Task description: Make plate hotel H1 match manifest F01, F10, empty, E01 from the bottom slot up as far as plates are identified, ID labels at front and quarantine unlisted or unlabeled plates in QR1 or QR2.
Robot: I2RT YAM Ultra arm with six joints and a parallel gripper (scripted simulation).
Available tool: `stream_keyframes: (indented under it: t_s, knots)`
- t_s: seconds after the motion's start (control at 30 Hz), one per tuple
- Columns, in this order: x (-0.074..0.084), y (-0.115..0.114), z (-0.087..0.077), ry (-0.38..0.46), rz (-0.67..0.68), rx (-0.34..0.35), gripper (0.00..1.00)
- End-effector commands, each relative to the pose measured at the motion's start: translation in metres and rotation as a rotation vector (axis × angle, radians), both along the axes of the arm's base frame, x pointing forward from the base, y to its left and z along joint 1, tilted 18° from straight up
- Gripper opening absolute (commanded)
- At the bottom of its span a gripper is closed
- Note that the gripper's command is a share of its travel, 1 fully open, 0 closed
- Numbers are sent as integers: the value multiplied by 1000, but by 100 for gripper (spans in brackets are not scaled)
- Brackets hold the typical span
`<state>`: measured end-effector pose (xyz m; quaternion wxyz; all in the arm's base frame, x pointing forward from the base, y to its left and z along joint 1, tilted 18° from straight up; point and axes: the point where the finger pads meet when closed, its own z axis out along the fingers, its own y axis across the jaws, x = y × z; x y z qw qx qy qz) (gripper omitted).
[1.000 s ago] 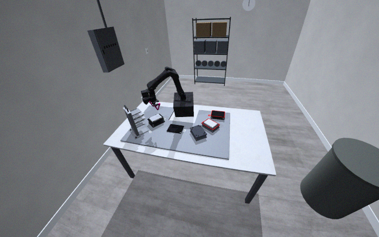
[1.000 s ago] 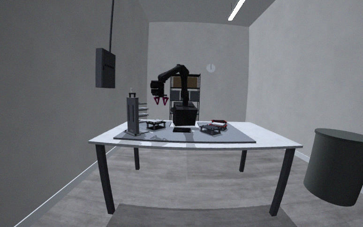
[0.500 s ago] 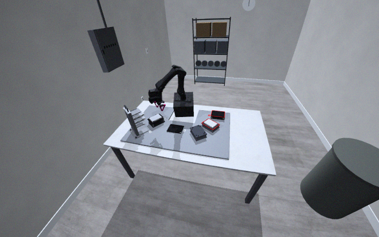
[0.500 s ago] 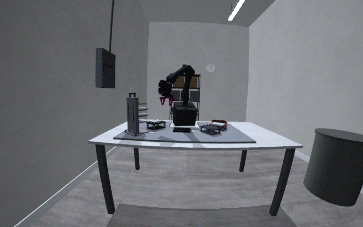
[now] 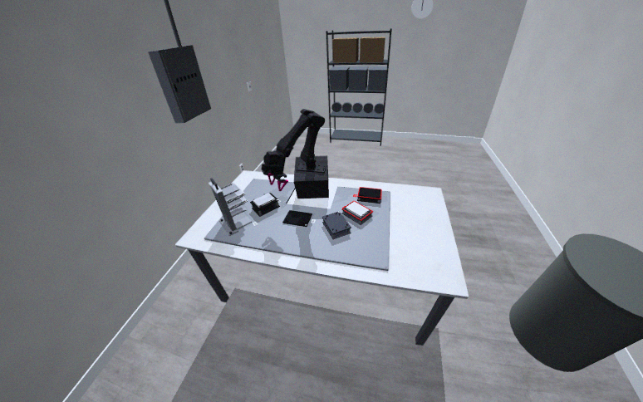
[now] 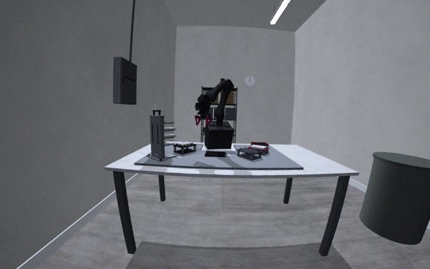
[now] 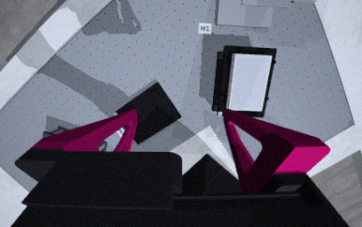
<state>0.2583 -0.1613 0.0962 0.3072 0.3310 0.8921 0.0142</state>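
Our end effector (image 7: 180,136) hangs wide open and empty above the tabletop (image 5: 417,246). The white-topped plate (image 7: 249,82) sits on its nest just ahead and below. We are moving right, away from it; next we move on right and leave it on its nest.

In the top view a table (image 5: 426,265) fills the middle of the frame, with a mat (image 5: 360,246) on it. The plate hotel (image 5: 223,203) stands at the mat's left end; a plate on a nest (image 5: 264,203) lies just right of it. The arm's base (image 5: 311,182) sits behind the mat's middle, and the gripper (image 5: 277,180) hangs to its left, above the mat. A flat nest (image 5: 296,218) lies centre, three more nests to its right. A shelf rack (image 5: 327,85) stands at upper centre, against the far wall.
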Motion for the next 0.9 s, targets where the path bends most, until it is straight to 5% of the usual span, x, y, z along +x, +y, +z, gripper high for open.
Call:
stream_keyframes:
  t_s: [0.0, 0.6, 0.87]
  knots:
    - [10, -8, 16, -89, -60, -64, 100]
    - [10, -7, 16, -295, -122, -223, 100]
    - [12, 3, 17, -323, -130, -243, 100]
